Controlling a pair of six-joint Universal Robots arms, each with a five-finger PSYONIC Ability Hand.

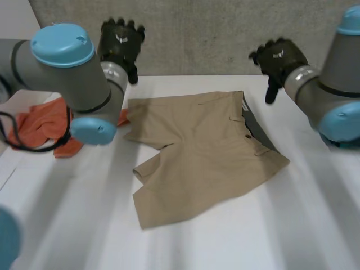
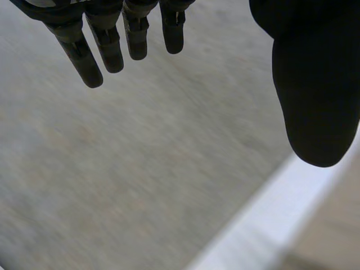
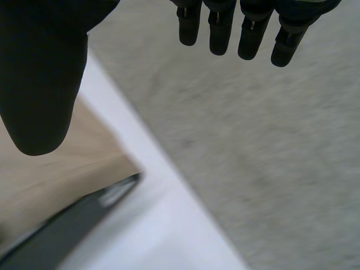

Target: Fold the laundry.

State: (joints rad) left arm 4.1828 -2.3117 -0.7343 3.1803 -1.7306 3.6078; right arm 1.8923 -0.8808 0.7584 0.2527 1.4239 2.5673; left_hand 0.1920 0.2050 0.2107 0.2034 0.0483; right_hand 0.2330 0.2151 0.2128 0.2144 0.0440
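khaki shorts (image 1: 202, 152) on table (image 1: 315, 225); left robot hand (image 1: 119, 42), right robot hand (image 1: 278, 59) both spread, empty.

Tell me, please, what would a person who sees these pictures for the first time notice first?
The eye goes first to the tan shorts, spread nearly flat in the middle of the white table, with a dark lining showing at the waistband. Next comes the orange cloth, bunched up to the left of the shorts. The black left hand and right hand hang open above the table's far edge, touching neither garment.
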